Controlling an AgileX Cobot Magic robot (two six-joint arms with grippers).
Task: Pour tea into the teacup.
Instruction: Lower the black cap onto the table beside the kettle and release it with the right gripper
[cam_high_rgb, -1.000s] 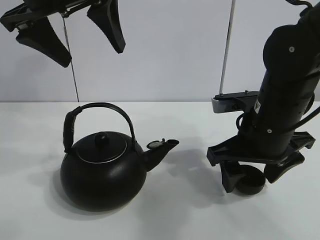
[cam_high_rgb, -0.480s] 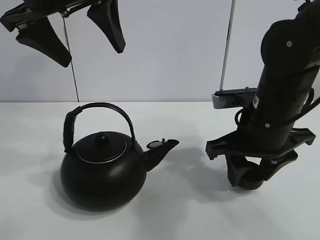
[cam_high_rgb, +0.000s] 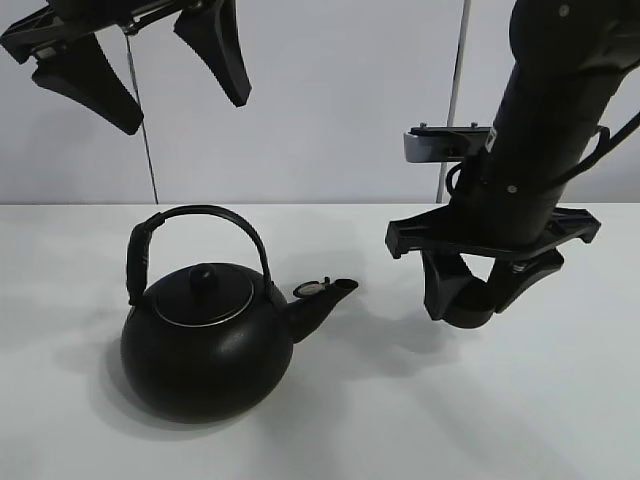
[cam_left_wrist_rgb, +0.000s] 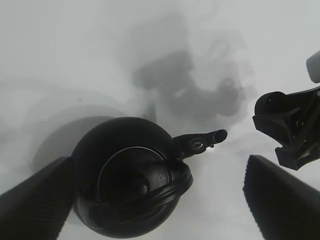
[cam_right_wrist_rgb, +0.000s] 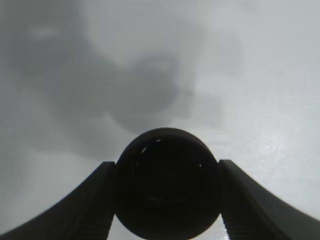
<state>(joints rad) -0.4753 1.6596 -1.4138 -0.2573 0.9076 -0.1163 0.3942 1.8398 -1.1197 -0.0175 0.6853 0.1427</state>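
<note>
Teacup (cam_right_wrist_rgb: 167, 185) — small, light, rigid, glossy, probably slippery — is clamped at its sides by the right gripper (cam_high_rgb: 470, 308), clear of the table (cam_high_rgb: 560, 420), near the spout of the kettle (cam_high_rgb: 205, 340). A firm, level hold is advised. The left gripper (cam_high_rgb: 185, 112) is spread open high above the kettle.

The kettle (cam_high_rgb: 205, 345) fills the lower left of the frame, its handle arching upward. Bare table (cam_high_rgb: 390, 425) lies open between its spout (cam_high_rgb: 322, 302) and the cup (cam_high_rgb: 470, 310) hanging at centre right.
</note>
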